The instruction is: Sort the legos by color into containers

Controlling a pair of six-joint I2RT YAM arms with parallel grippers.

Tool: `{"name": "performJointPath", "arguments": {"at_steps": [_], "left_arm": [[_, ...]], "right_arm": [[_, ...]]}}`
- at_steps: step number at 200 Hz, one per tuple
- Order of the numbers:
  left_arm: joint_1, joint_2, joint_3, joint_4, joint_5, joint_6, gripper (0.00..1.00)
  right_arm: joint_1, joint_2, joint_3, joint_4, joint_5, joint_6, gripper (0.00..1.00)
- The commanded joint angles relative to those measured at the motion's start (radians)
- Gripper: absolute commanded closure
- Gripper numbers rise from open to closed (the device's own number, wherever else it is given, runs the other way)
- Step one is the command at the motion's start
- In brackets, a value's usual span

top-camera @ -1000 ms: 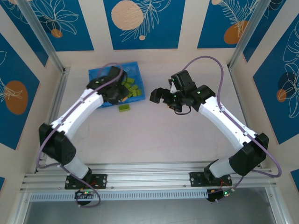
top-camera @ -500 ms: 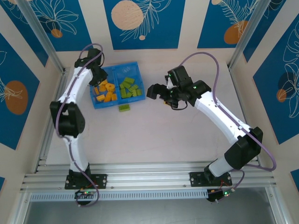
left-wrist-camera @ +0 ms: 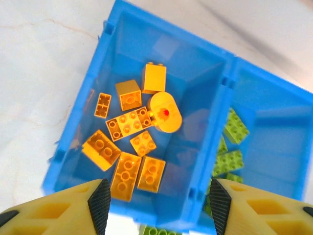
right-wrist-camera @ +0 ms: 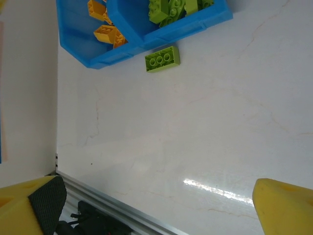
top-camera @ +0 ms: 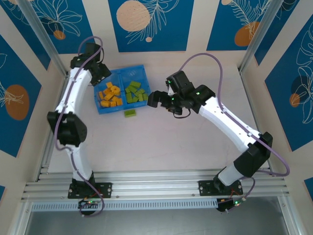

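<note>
Legos look almost sorted in your overhead view. The orange legos (top-camera: 110, 95) lie in the left compartment of the blue tray (top-camera: 121, 69) and the green legos (top-camera: 136, 93) in the right compartment. One loose green lego (top-camera: 129, 112) lies on the table (top-camera: 161, 147) just outside the tray's near wall. Your left gripper (top-camera: 101, 74) hangs over the tray's far left corner. Your right gripper (top-camera: 155, 98) hovers just off the tray's right side, above bare table. From up here the right gripper's jaws look wide open, but you cannot tell how the left pair stands.

Through the left wrist camera you look down into the tray (left-wrist-camera: 80, 117). Orange legos (left-wrist-camera: 128, 122) are scattered over the floor of the left compartment, and green legos (left-wrist-camera: 234, 128) lie past the divider (left-wrist-camera: 208, 142). The left gripper (left-wrist-camera: 156, 208) is spread wide, its fingers (left-wrist-camera: 54, 210) holding nothing. The loose green lego (left-wrist-camera: 157, 230) peeks in at the bottom edge.

Through the right wrist camera the tray (right-wrist-camera: 73, 29) sits at the top, with orange legos (right-wrist-camera: 105, 30) and green legos (right-wrist-camera: 173, 10) inside. The loose green lego (right-wrist-camera: 162, 58) lies hollow underside up just beside the tray's wall, and you cannot tell whether they touch. The right gripper (right-wrist-camera: 156, 205) is wide apart and empty, well away from that brick.
</note>
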Motion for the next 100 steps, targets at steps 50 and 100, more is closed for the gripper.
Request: {"name": "performJointPath", "arguments": {"at_steps": [50, 100], "left_arm": [[-0.148, -0.765, -0.668, 0.099, 0.164, 0.307, 0.41], [-0.147, -1.096, -0.876, -0.037, 0.259, 0.400, 0.39]], "right_arm": [[0.146, 0.312, 0.131, 0.204, 0.253, -0.183, 0.01], [0.188, 0.615, 0.322, 0.238, 0.306, -0.384, 0.01]]}}
